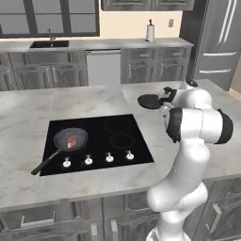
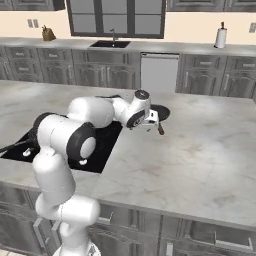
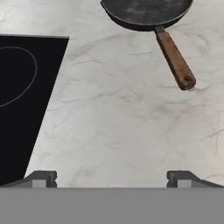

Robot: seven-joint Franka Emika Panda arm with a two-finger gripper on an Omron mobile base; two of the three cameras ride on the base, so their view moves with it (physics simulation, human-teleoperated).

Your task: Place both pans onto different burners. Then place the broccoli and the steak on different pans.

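One pan down on the stove, the other sitting out on the counter.

The black-handled pan [image 1: 70, 138] sits on the cooktop's [image 1: 127, 155] front-left burner with the steak [image 1: 71, 142] in it. The brown-handled pan [image 3: 146, 12] rests on the marble counter [image 3: 118, 127] just right of the cooktop, and the gripper [image 3: 112, 178] hovers over bare counter near it, jaws spread wide, holding nothing.

Both base views look forward and down over the arm at the marble island counter [image 1: 28, 113] from behind, one from the left, one from the right; both take in the black cooktop [image 1: 136, 141] and the back wall's cabinets. The hand view looks close down on the counter by the cooktop's edge and the brown-handled pan [image 3: 144, 11].
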